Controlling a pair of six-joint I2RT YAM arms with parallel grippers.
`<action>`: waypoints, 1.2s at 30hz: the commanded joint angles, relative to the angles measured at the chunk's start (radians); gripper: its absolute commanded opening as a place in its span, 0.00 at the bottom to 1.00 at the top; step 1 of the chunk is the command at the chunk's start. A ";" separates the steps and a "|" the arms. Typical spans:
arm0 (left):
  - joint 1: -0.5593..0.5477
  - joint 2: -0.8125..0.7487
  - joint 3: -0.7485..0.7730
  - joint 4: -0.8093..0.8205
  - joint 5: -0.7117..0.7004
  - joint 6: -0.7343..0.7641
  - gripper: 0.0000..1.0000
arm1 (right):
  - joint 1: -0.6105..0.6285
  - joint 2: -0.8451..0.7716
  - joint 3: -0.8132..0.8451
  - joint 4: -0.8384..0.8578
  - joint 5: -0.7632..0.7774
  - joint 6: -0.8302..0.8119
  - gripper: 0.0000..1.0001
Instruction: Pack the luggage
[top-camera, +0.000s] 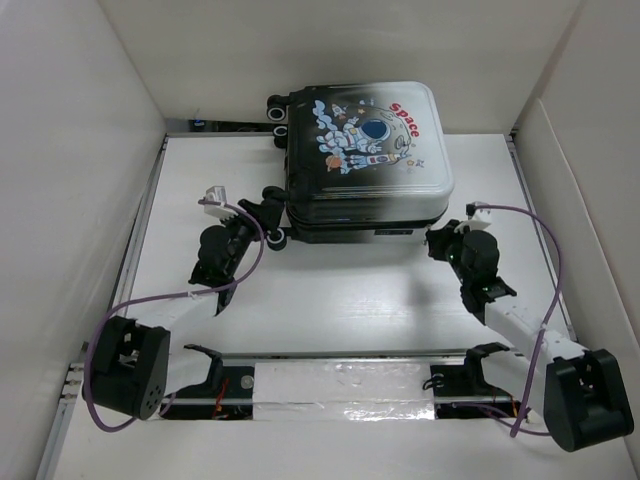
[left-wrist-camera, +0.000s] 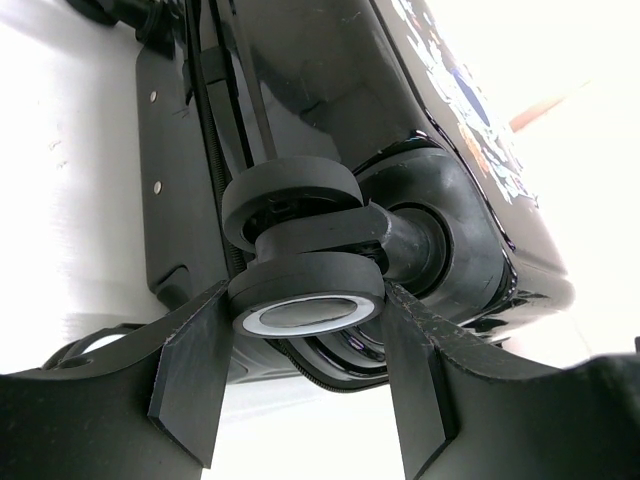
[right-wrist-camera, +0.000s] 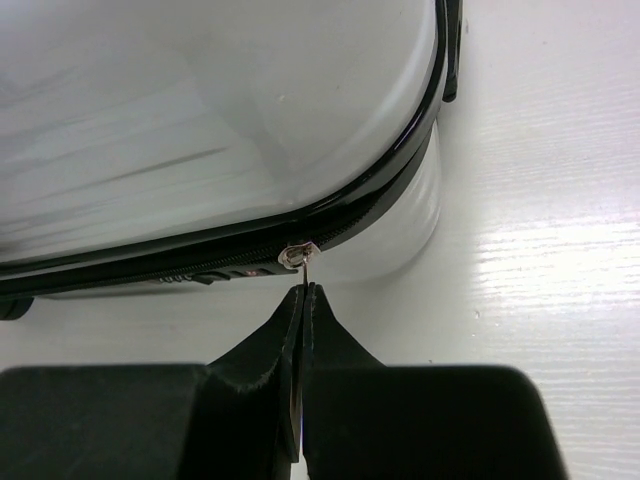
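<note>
The luggage (top-camera: 365, 150) lies flat and closed at the back middle of the table, astronaut print and red "Space" text facing up. My left gripper (top-camera: 268, 225) is at its near-left corner. In the left wrist view its two fingers (left-wrist-camera: 190, 370) clamp a black caster wheel (left-wrist-camera: 310, 275) from both sides. My right gripper (top-camera: 437, 240) is at the near-right corner. In the right wrist view it (right-wrist-camera: 305, 292) is shut on the small silver zipper pull (right-wrist-camera: 300, 258), which hangs from the black zipper track (right-wrist-camera: 150, 265) of the shell (right-wrist-camera: 200, 120).
White walls close in the table (top-camera: 350, 310) on the left, back and right. A rail with a taped white strip (top-camera: 340, 390) runs along the near edge between the arm bases. Purple cables loop off both arms.
</note>
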 joint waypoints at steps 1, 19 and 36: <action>-0.005 -0.055 0.027 0.099 0.009 0.014 0.00 | -0.056 -0.067 0.007 -0.026 0.005 -0.030 0.00; 0.033 -0.074 0.027 0.068 -0.014 0.029 0.00 | -0.285 -0.102 -0.021 -0.078 -0.110 0.018 0.00; 0.020 -0.071 0.033 0.045 0.010 0.049 0.00 | -0.337 -0.084 -0.049 0.010 -0.308 0.016 0.63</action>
